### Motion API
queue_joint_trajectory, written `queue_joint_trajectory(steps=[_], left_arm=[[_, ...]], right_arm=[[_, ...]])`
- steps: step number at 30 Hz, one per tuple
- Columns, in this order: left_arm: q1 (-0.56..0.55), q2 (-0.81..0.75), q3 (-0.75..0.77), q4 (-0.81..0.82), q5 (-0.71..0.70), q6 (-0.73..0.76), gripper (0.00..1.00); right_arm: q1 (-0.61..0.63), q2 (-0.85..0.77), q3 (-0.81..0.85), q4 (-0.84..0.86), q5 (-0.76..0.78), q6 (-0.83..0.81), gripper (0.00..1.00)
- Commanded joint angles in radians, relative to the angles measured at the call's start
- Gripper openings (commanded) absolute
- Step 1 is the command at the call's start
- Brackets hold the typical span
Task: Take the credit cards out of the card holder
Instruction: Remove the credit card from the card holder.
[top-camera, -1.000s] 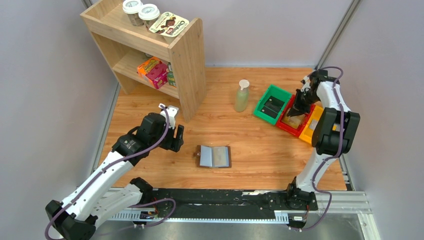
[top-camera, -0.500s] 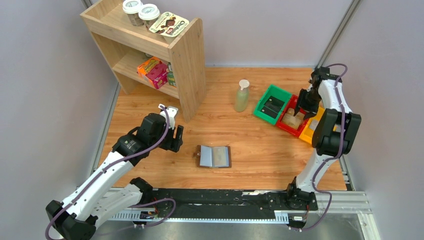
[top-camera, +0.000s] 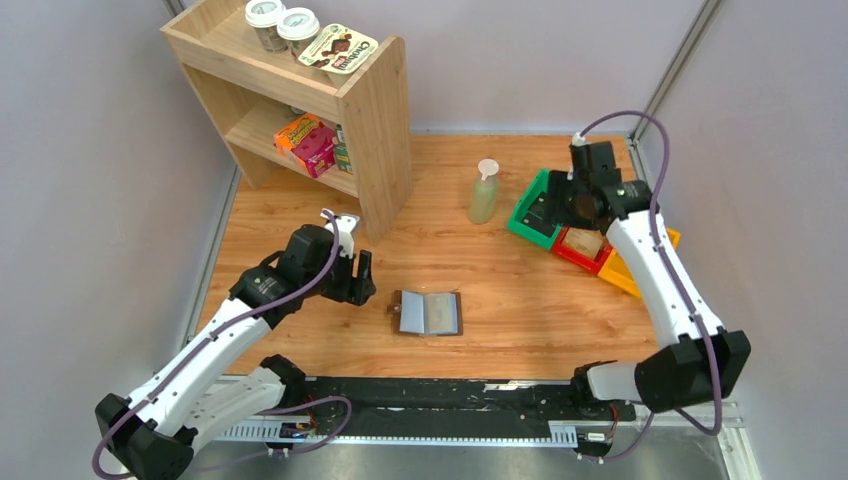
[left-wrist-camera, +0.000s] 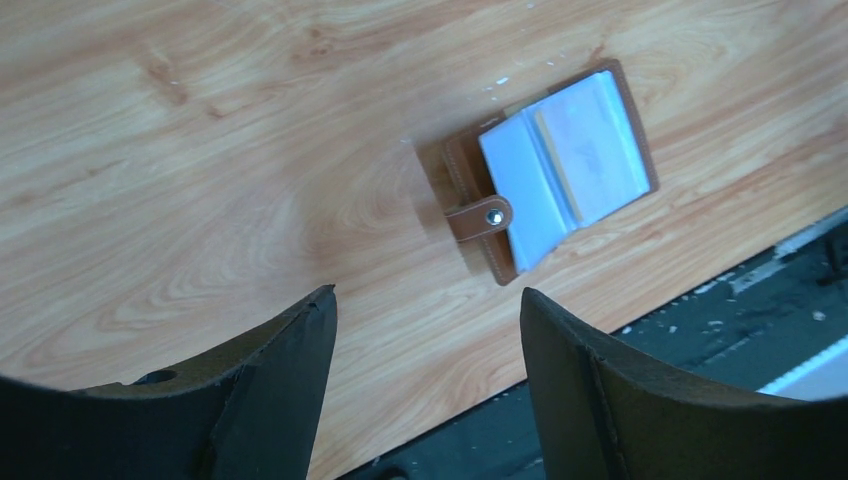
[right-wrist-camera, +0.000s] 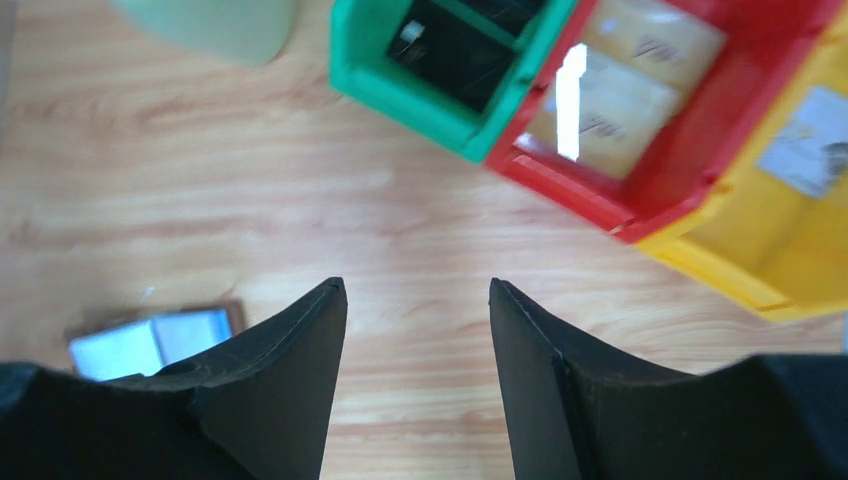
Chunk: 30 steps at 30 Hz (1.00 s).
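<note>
the card holder (top-camera: 427, 313) lies open and flat on the wooden desk (top-camera: 300, 215), near the front edge and roughly between the two arms. its snap tab (left-wrist-camera: 480, 217) sticks out on one side. the inner pockets show grey-blue, and a tan-gold card (left-wrist-camera: 590, 150) shows through one of them.

the left hand (left-wrist-camera: 428, 300) hangs over the desk just to the left of the card holder, not touching it. its fingers are spread wide with nothing between them.

the right hand (right-wrist-camera: 417, 290) is up over the far right of the desk, above the bare wood beside the bins. its fingers are parted too and hold nothing.

three bins sit side by side in a slanted row there. the green bin (right-wrist-camera: 400, 95) has dark cards (right-wrist-camera: 455, 50) in it. the red bin (right-wrist-camera: 560, 180) next to it holds two tan-gold cards (right-wrist-camera: 610, 110), lying flat, one catching a bright glare. the yellow bin (right-wrist-camera: 720, 270) at the end has a pale grey card (right-wrist-camera: 815, 150).

a pale green bottle (top-camera: 484, 192) stands upright just left of the green bin. a wooden shelf (top-camera: 375, 130) with boxes and jars stands at the far left.
</note>
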Motion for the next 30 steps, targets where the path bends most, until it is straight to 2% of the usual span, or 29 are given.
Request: queue_joint_trajectory(steps=[1,7,12,17,23,30], left_arm=[[-0.003,-0.002,0.031,0.07,0.104,-0.121,0.74],[-0.069,0.025,0.013,0.151,0.145,-0.242,0.71],[-0.194,0.093,0.013,0.216,0.087,-0.324,0.66],[-0.248,0.182,-0.053,0.34,0.056,-0.397,0.54],[-0.268,0.306,-0.147,0.51,0.076,-0.44,0.43],[-0.27,0.41,-0.231,0.576,0.004,-0.5,0.36]], right_arm=[[0.132,-0.118,-0.147,0.136,0.001,0.144,0.59],[0.41,-0.265,-0.402,0.382,-0.022,0.333,0.57],[0.573,-0.252,-0.536,0.543,-0.016,0.439,0.52],[0.691,-0.169,-0.609,0.643,-0.022,0.495,0.44],[0.775,-0.074,-0.651,0.763,-0.031,0.538,0.42],[0.841,0.009,-0.661,0.799,0.047,0.552,0.41]])
